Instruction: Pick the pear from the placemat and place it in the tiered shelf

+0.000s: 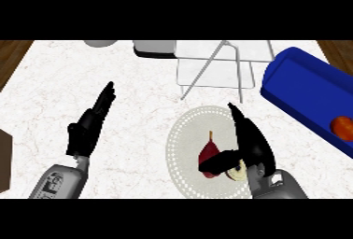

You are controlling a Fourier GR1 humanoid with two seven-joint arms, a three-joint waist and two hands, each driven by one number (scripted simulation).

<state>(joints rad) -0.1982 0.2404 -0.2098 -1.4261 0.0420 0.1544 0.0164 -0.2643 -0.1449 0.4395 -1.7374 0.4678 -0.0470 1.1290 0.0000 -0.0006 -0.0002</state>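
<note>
Now, red pear (209, 152) on placemat (186, 135), right robot hand (250, 144) beside it, thumb touching, fingers straight.

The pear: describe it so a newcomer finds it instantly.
On the white marble counter, find the round pale placemat below the white tiered shelf. The pear lies there, dark red with a thin stem, at the right hand's thumb.
</note>
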